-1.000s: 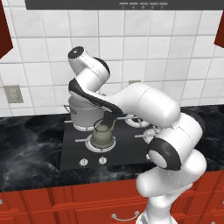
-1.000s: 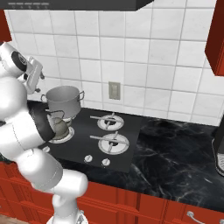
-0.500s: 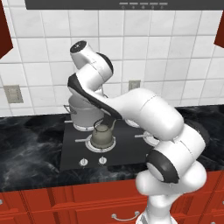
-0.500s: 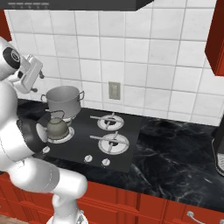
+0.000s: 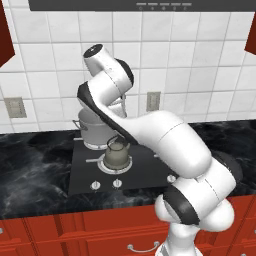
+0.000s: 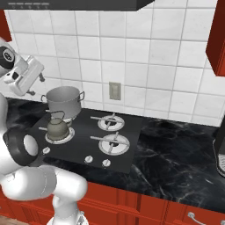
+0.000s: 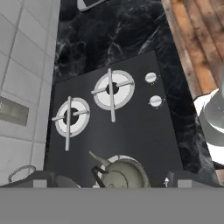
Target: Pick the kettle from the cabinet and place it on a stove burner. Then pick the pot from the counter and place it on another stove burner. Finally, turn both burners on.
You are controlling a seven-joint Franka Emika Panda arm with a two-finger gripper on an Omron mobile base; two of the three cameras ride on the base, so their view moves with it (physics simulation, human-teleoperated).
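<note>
Hovering empty with its jaws wide apart above the left side of the cooktop [image 6: 132, 145], the gripper [image 6: 36, 81] could clip the kettle [image 6: 57, 126] on the near left burner or the pot [image 6: 65, 101] behind it while dropping toward the knobs [image 6: 88, 159].

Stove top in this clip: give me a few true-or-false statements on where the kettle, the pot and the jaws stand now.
1. The kettle sits on a front burner. True.
2. The pot is on the counter beside the cooktop. False: it stands on the rear burner behind the kettle.
3. The gripper holds the pot by a handle. False: its jaws are open, raised above the pot, holding nothing.
4. Two burners on the cooktop are bare. True.
</note>
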